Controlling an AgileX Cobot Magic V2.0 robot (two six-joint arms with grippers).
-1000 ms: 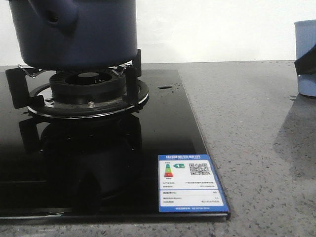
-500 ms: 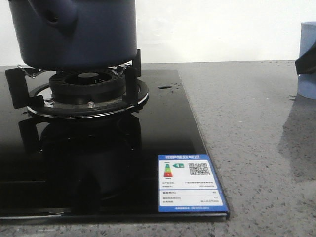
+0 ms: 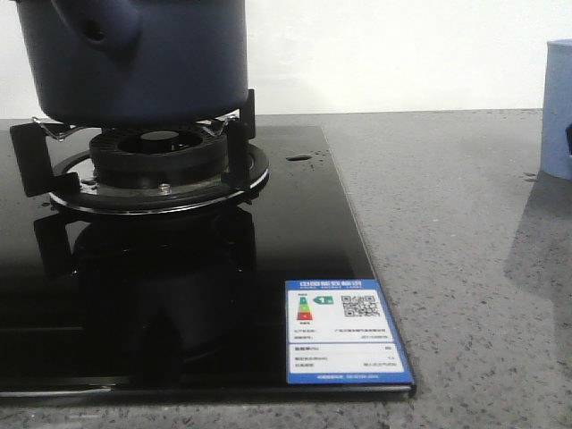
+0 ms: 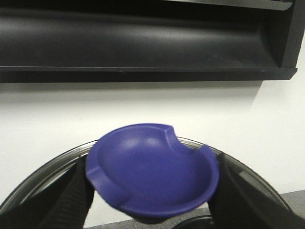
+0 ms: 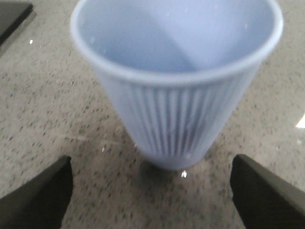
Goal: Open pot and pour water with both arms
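The dark navy pot (image 3: 143, 63) stands on the burner (image 3: 156, 161) at the back left, its stubby holed handle (image 3: 98, 36) facing me; its top is cut off from view. In the left wrist view my left gripper (image 4: 152, 193) is shut on the blue knob (image 4: 152, 171) of a glass lid with a metal rim (image 4: 43, 171), held up in front of a white wall. My right gripper (image 5: 152, 191) is open, and the pale-blue ribbed cup (image 5: 176, 81) stands on the counter just ahead of its fingers, untouched. Water shows as a small puddle (image 3: 299, 158) on the hob and a droplet (image 5: 183, 174) by the cup.
The black glass hob (image 3: 268, 250) carries an energy label (image 3: 347, 331) at its front right corner. Grey speckled counter (image 3: 447, 232) stretches right to the cup (image 3: 559, 107) at the frame's edge. A black range hood (image 4: 143, 43) hangs above the held lid.
In the front view the cup shifted a little to the right. The right gripper's dark finger, which stood in front of it, has drawn back almost out of the frame.
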